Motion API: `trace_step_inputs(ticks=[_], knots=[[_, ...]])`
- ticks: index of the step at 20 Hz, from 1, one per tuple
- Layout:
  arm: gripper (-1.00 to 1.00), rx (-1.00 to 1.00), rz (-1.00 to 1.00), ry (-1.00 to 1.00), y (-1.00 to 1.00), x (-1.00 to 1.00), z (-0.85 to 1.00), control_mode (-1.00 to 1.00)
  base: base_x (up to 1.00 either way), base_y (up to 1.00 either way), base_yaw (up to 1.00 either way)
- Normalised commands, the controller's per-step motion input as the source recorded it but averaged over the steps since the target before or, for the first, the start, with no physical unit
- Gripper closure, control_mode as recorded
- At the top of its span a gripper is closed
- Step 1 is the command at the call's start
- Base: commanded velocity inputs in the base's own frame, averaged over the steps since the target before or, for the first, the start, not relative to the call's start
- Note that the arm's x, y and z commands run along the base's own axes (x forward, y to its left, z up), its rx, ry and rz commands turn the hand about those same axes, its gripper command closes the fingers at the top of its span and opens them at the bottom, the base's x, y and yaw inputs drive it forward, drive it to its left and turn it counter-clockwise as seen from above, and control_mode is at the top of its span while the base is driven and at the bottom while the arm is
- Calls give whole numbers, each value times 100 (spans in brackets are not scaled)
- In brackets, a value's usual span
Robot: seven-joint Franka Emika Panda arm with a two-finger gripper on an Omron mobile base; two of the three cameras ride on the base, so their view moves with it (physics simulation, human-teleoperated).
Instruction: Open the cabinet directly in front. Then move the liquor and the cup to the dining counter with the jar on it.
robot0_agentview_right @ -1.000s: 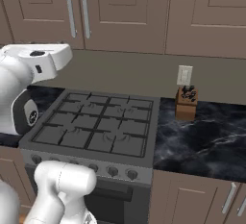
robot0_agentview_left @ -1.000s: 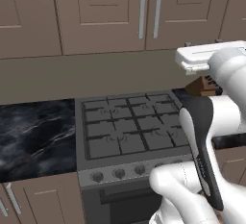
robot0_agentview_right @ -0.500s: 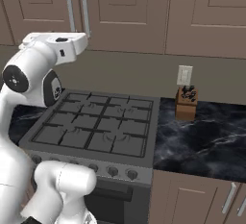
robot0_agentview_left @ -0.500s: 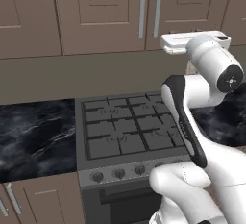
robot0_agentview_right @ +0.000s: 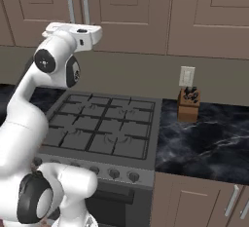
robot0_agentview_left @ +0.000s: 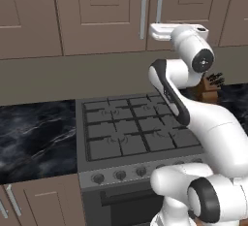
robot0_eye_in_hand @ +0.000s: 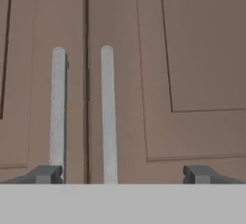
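End effector (robot0_eye_in_hand: 122,172) is facing the cabinet (robot0_eye_in_hand: 192,50) straight ahead above the stove (robot0_agentview_left: 131,133), fingers spread wide, gripping nothing. Doors are sitting shut, so contents are hidden; can't tell what's inside. Doors look rigid and hinged. I'd take the right bar handle (robot0_eye_in_hand: 108,117) near its lower end; smooth metal may be slipping.
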Motion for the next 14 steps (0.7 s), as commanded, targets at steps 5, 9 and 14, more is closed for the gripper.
trace_step_inputs(ticks=[5,9,14], knots=[[-100,9,0,0,1,100,0,-100,0,0,0],[-100,8,0,0,1,100,-3,-100,0,0,0],[-100,5,0,1,1,100,-12,-100,0,0,0]])
